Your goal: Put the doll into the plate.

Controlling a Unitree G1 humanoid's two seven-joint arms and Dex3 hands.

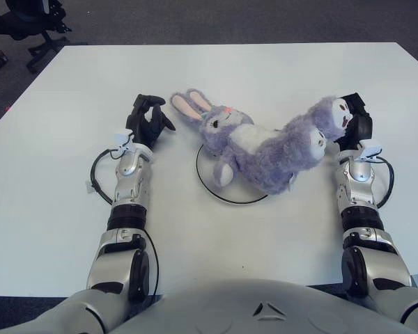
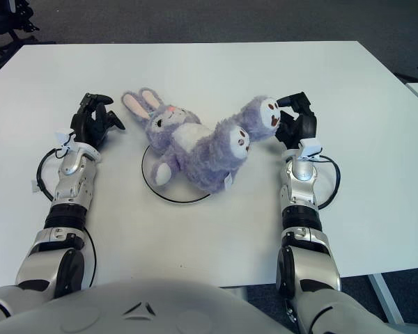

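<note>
Big white table (image 1: 279,66) fills pretty much the whole frame, with dark carpet along the top edge and an office chair (image 1: 29,19) poking in at the upper left corner.

Dead centre is the doll (image 1: 258,145), a fluffy purple bunny lying on its back, ears pointing to the upper left, legs stretched out to the right. Its head and belly sit over the plate (image 1: 216,191), which is white with a dark rim; only the lower left arc of that rim shows from under the plush. The legs hang out past the plate's right side.

The right hand (image 2: 292,125), at the right of centre, is up against the bunny's far foot. Its dark fingers are beside the sole of that foot, but the plush hides the contact, so I honestly can't tell if it's clamped on or just touching.

The left hand (image 1: 148,120) sits left of the bunny's ears, clear of them, fingers curled in on themselves with nothing in them.
</note>
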